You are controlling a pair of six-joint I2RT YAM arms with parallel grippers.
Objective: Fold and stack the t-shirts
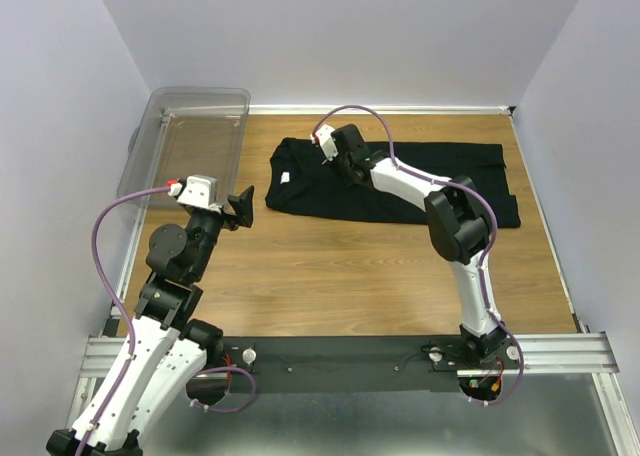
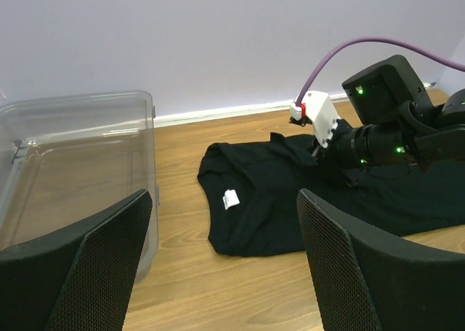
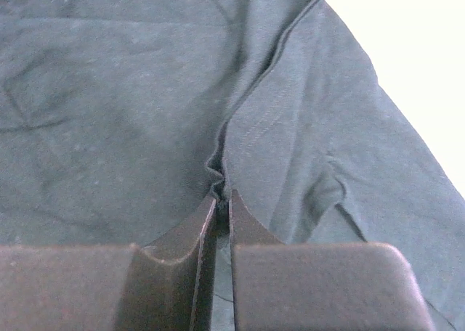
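Note:
A black t-shirt lies spread across the far half of the wooden table, its white neck label toward the left. The label also shows in the left wrist view on the t-shirt. My right gripper is down on the cloth near the collar and shut on a pinched ridge of fabric; the fold of the t-shirt bunches between its fingertips. My left gripper hovers open left of the shirt, above bare wood, with nothing between its fingers.
A clear plastic bin stands at the far left, beside the shirt's collar end; the same bin fills the left of the left wrist view. White walls close in the table on three sides. The arms' bases sit on a rail at the near edge.

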